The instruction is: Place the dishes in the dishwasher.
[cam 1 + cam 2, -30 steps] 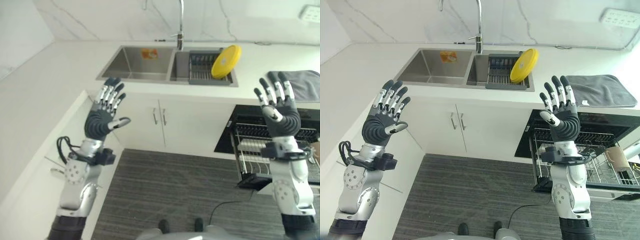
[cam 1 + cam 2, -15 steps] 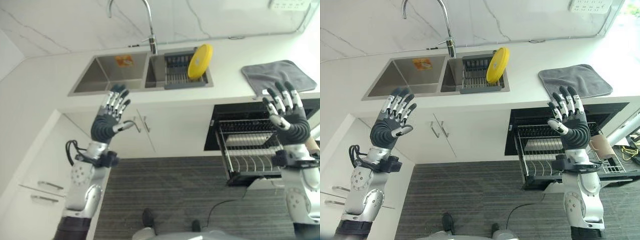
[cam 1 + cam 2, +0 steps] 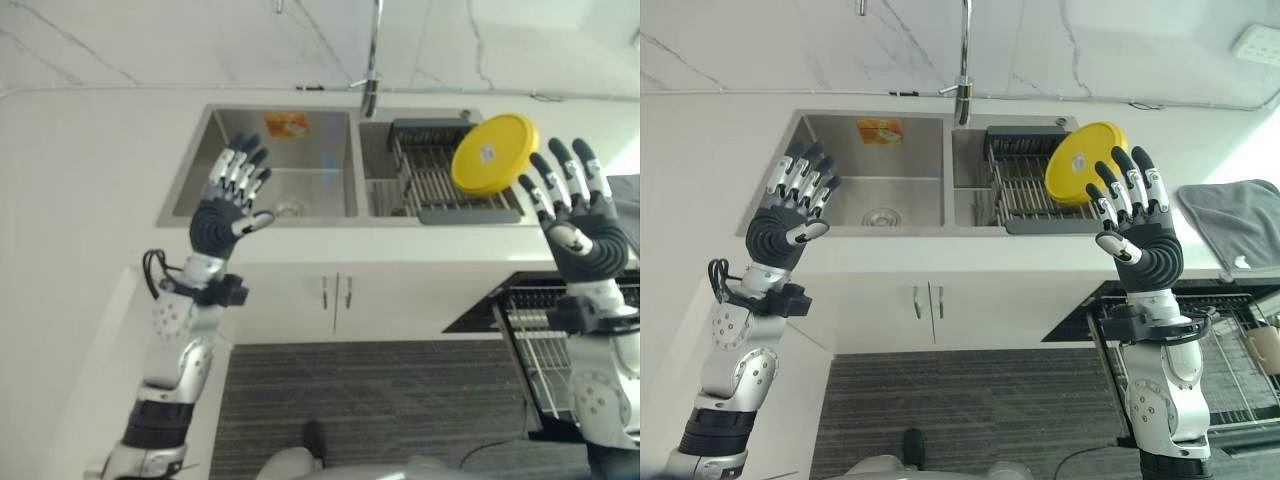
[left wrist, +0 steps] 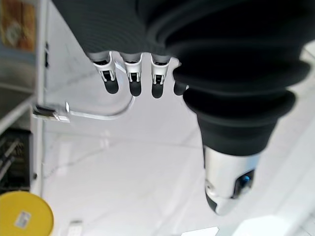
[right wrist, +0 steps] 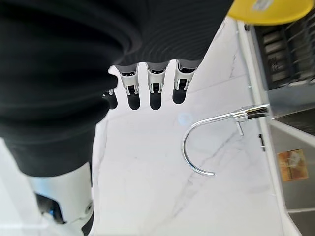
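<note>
A yellow plate [image 3: 1083, 165] leans upright in a dark dish rack [image 3: 1025, 190] in the right basin of the steel sink [image 3: 880, 180]. My right hand [image 3: 1143, 245] is raised in the air just in front of the plate, fingers straight and spread, holding nothing. My left hand [image 3: 785, 228] is raised the same way in front of the left basin, open and empty. The plate also shows in the left wrist view [image 4: 22, 216] and the right wrist view [image 5: 268, 11]. The dishwasher's pulled-out wire rack [image 3: 1230, 360] sits low at the right, below the counter.
A tall tap [image 3: 963, 60] stands behind the sink. A grey cloth [image 3: 1235, 220] lies on the white counter [image 3: 700, 150] at the right. White cabinet doors [image 3: 930, 305] run under the sink, with a dark striped floor [image 3: 970, 415] in front.
The camera has swung left, so the sink now sits centred and the dishwasher slid to the right edge. Both hands stay raised and open.
</note>
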{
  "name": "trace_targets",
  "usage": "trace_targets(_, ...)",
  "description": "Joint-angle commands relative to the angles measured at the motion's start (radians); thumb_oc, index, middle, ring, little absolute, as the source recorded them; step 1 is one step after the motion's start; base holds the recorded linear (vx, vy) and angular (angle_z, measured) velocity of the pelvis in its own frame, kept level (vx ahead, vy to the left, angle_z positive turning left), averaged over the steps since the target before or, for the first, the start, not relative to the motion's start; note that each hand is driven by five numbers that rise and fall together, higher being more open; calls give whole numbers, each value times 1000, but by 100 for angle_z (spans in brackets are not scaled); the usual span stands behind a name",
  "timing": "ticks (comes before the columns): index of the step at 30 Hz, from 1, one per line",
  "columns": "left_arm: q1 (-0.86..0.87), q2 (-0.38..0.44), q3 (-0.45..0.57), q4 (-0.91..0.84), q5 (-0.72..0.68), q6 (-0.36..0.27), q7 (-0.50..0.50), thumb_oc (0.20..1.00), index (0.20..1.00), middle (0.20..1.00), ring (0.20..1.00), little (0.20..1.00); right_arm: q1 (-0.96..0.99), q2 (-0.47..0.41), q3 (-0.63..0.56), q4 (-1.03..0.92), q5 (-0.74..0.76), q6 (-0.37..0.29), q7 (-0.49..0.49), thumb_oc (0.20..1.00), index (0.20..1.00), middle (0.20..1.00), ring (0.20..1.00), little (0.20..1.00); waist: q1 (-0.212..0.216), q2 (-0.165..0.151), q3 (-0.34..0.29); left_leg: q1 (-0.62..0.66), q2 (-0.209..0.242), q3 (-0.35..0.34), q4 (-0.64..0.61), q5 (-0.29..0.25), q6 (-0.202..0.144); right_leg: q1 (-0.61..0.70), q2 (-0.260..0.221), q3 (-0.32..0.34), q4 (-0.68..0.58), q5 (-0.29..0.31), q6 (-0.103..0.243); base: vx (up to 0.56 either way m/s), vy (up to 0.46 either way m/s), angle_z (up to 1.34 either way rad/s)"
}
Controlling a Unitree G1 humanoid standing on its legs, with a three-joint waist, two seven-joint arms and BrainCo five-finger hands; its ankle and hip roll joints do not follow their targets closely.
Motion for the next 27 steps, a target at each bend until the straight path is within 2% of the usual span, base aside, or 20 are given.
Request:
trace_targets(1, 27, 16, 14, -67, 46, 12, 18, 1000, 1000, 1000, 1000, 1000, -20, -15, -27, -2, -3, -22, -15, 1000, 1000, 1000, 1000, 1000, -1, 14, -77, -88, 62, -72, 2, 30, -92, 18, 88, 2, 4, 30, -42, 188, 190, 6)
trace_targets(4, 45, 21, 17, -76, 37, 32, 23, 1000, 1000, 1000, 1000, 1000, 0, -15, -24, -8, -27, -14, -4, 1000, 1000, 1000, 1000, 1000, 4, 17, -76, -70, 44, -94, 3, 16, -73, -29, 98, 7, 120, 63, -48, 216, 206, 15)
trace_targets(6, 80, 9, 27, -98, 49, 51, 20, 1000, 1000, 1000, 1000, 1000, 18, -12, -12, -20, -55, -21, -2, 1000, 1000, 1000, 1000, 1000, 11, 23, -64, -34, 31, -109, 7, -16, -58, -102, 96, -10, 308, 88, -55, 231, 198, 7)
trace_targets(7, 85, 7, 28, -97, 57, 55, 25, 1000, 1000, 1000, 1000, 1000, 17, -14, -7, -18, -55, -19, -2, 1000, 1000, 1000, 1000, 1000, 9, 26, -61, -25, 33, -108, 6, -20, -57, -134, 99, -11, 325, 84, -60, 193, 136, -20)
trace_targets(9, 85, 13, 30, -93, 58, 68, 36, 1000, 1000, 1000, 1000, 1000, 13, -26, -6, -9, -44, -15, -4, 1000, 1000, 1000, 1000, 1000, 5, 26, -57, -15, 35, -103, 3, -23, -60, -165, 108, -24, 301, 63, -70, 156, 8, -28)
trace_targets(10, 74, 21, 29, -80, 49, 75, 48, 1000, 1000, 1000, 1000, 1000, 2, -42, -11, 5, -28, -17, 4, 1000, 1000, 1000, 1000, 1000, 3, 20, -51, -4, 34, -97, 0, -29, -66, -163, 100, -68, 179, 47, -75, 186, -100, -4)
trace_targets(11, 65, 25, 25, -71, 59, 69, 56, 1000, 1000, 1000, 1000, 1000, -4, -49, -16, 15, -37, -42, -8, 1000, 1000, 1000, 1000, 1000, -5, 17, -38, 8, 39, -91, 0, -37, -73, -169, 86, -93, 78, 55, -74, 197, -139, -7)
trace_targets(12, 62, 26, 22, -72, 67, 65, 61, 1000, 1000, 1000, 1000, 1000, -8, -51, -19, 18, -43, -60, -14, 1000, 1000, 1000, 1000, 1000, -12, 17, -29, 17, 44, -89, 0, -45, -77, -173, 82, -92, 20, 65, -72, 161, -151, -13)
trace_targets(14, 55, 24, 5, -71, 85, 58, 73, 1000, 1000, 1000, 1000, 1000, -20, -45, -19, 20, -40, -70, -12, 1000, 1000, 1000, 1000, 1000, -38, 15, -17, 35, 50, -89, 0, -66, -85, -185, 79, -35, -111, 102, -61, 158, -171, -17)
trace_targets(15, 50, 21, -2, -70, 90, 60, 77, 1000, 1000, 1000, 1000, 1000, -26, -41, -14, 20, -48, -73, -12, 1000, 1000, 1000, 1000, 1000, -49, 13, -14, 39, 48, -92, 0, -68, -85, -192, 76, -1, -159, 142, -55, 170, -219, 12)
trace_targets(17, 38, 17, -19, -66, 90, 69, 82, 1000, 1000, 1000, 1000, 1000, -32, -30, 0, 15, -54, -61, -12, 1000, 1000, 1000, 1000, 1000, -75, 10, -12, 69, 53, -112, 0, -100, -83, -236, 66, 77, -209, 216, -34, 261, -372, 33)
trace_targets(19, 33, 23, -22, -63, 83, 66, 73, 1000, 1000, 1000, 1000, 1000, -26, -32, 0, 16, -62, -60, -29, 1000, 1000, 1000, 1000, 1000, -82, 8, -16, 85, 61, -127, 0, -116, -83, -243, 70, 94, -208, 222, -32, 209, -381, 50)
trace_targets(20, 35, 26, -17, -68, 78, 69, 69, 1000, 1000, 1000, 1000, 1000, -22, -36, -3, 19, -84, -66, -37, 1000, 1000, 1000, 1000, 1000, -82, 6, -19, 90, 66, -129, 0, -118, -84, -235, 70, 87, -215, 216, -31, 157, -489, 39)
trace_targets(21, 34, 26, -12, -76, 45, 76, 65, 1000, 1000, 1000, 1000, 1000, -29, -46, 2, 31, -117, -102, -27, 1000, 1000, 1000, 1000, 1000, -75, 5, -33, 98, 84, -117, 0, -118, -94, -196, 75, 52, -260, 200, -27, 141, -491, 11)
trace_targets(22, 36, 25, -11, -79, 24, 82, 68, 1000, 1000, 1000, 1000, 1000, -37, -51, 9, 32, -121, -99, -29, 1000, 1000, 1000, 1000, 1000, -75, 7, -39, 104, 95, -113, 0, -117, -101, -182, 82, 52, -276, 195, -28, 170, -586, 12)
trace_targets(23, 34, 17, -6, -87, -15, 99, 73, 1000, 1000, 1000, 1000, 1000, -68, -58, 26, 33, -113, -75, -33, 1000, 1000, 1000, 1000, 1000, -72, 11, -53, 124, 122, -94, 0, -118, -119, -165, 87, 37, -294, 187, -33, 154, -433, 21)
trace_targets(25, 38, 9, 3, -85, -33, 89, 70, 1000, 1000, 1000, 1000, 1000, -88, -49, 40, 40, -92, -59, -16, 1000, 1000, 1000, 1000, 1000, -74, 20, -65, 144, 158, -62, 0, -118, -139, -141, 104, 24, -296, 171, -50, 183, -497, 24)
trace_targets(26, 49, 0, 4, -99, -29, 84, 59, 1000, 1000, 1000, 1000, 1000, -79, -38, 38, 31, -40, -29, -40, 1000, 1000, 1000, 1000, 1000, -85, 27, -72, 153, 195, -23, 0, -98, -160, -123, 127, 21, -295, 153, -72, 160, -481, 18)
trace_targets(27, 49, -2, 2, -100, -27, 84, 59, 1000, 1000, 1000, 1000, 1000, -75, -30, 38, 33, -36, -22, -50, 1000, 1000, 1000, 1000, 1000, -86, 28, -73, 152, 203, -15, 0, -91, -165, -117, 134, 21, -295, 148, -79, 138, -457, 18)
